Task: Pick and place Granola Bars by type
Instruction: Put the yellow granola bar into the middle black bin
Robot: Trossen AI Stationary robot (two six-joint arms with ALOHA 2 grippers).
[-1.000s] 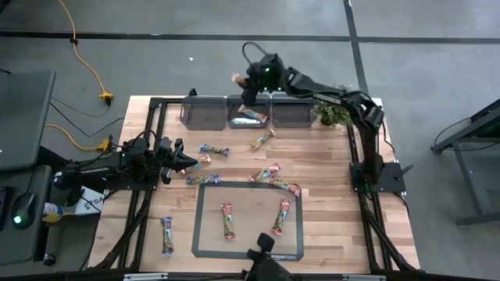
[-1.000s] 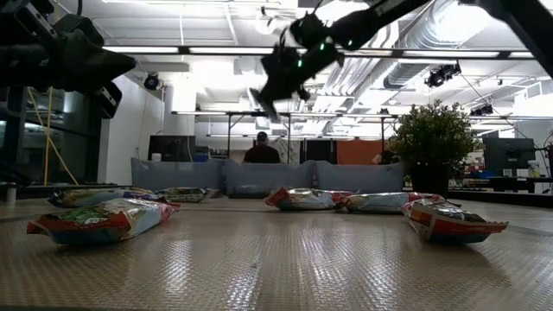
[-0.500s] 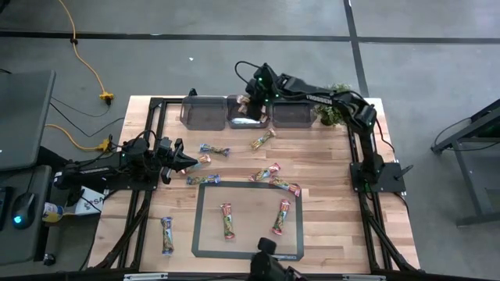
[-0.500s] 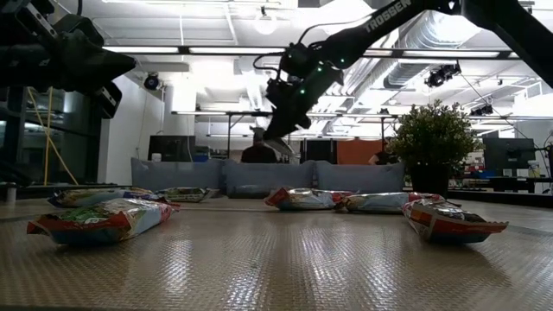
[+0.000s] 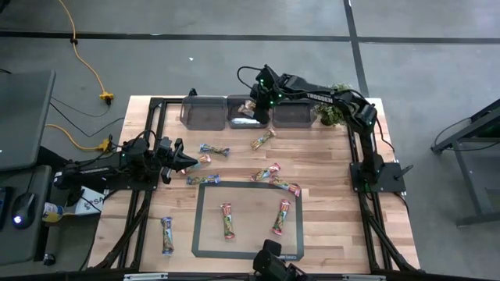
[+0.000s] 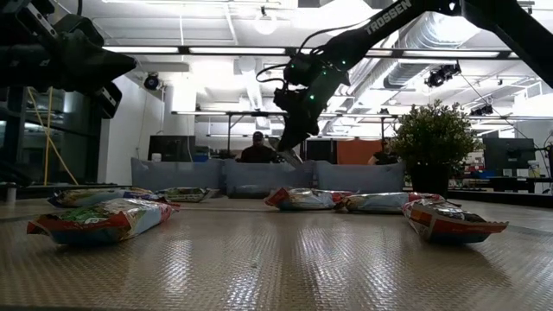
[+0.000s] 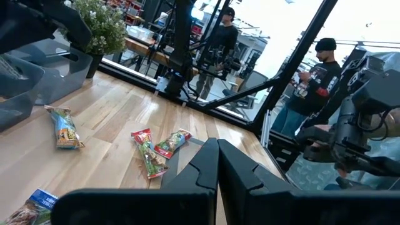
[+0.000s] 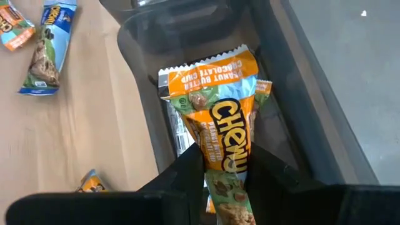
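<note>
Grey concrete floor, yellow cable, ceiling strip lights, exposed ducts, two people standing

Orange-and-green shiny wrapped granola bar (white lettering, brown chocolate-cup print) over a smoky-grey translucent plastic bin; pale striped wooden tabletop.

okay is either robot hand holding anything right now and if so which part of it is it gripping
Yes. The right hand grips an orange granola bar around the middle of its wrapper, above the middle bin. The left hand is shut and holds nothing.
</note>
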